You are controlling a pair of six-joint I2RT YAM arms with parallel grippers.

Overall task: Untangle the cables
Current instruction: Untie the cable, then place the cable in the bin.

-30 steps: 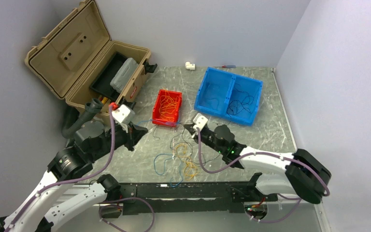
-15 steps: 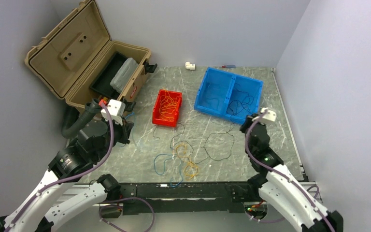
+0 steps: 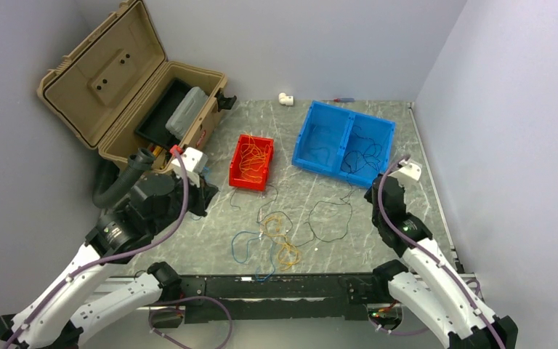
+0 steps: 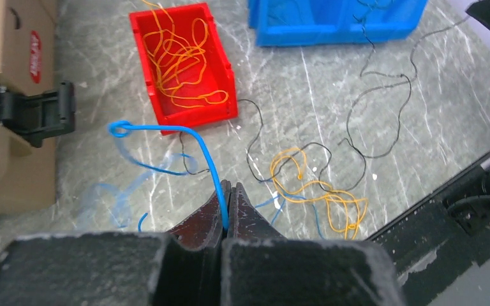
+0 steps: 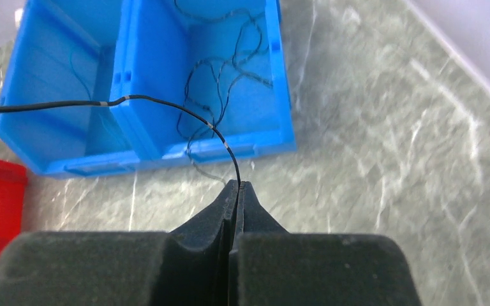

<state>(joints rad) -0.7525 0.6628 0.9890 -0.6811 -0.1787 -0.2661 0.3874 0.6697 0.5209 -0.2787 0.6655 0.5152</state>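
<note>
A loose tangle of cables [image 3: 276,236], yellow-orange, blue and black, lies on the table's near middle; it also shows in the left wrist view [image 4: 312,191]. My left gripper [image 3: 203,195] is shut on a blue wire [image 4: 199,145], which rises in a loop from its jaw tips [image 4: 230,186]. My right gripper [image 3: 370,190] is shut on a thin black wire [image 5: 166,103] at its tips [image 5: 238,185], just in front of the blue bin. That black wire trails in a loop [image 3: 330,218] back to the tangle.
A red bin [image 3: 234,169] holds orange wires. A two-part blue bin [image 3: 306,149] holds black wires in its right part [image 5: 230,70]. An open tan toolbox [image 3: 116,80] stands at the back left. A small white piece [image 3: 285,98] lies at the back wall.
My right arm swung from the table's middle to the right, drawing the black wire out toward the blue bin. My left gripper pulled back left, then shifted right a little, holding the blue wire.
</note>
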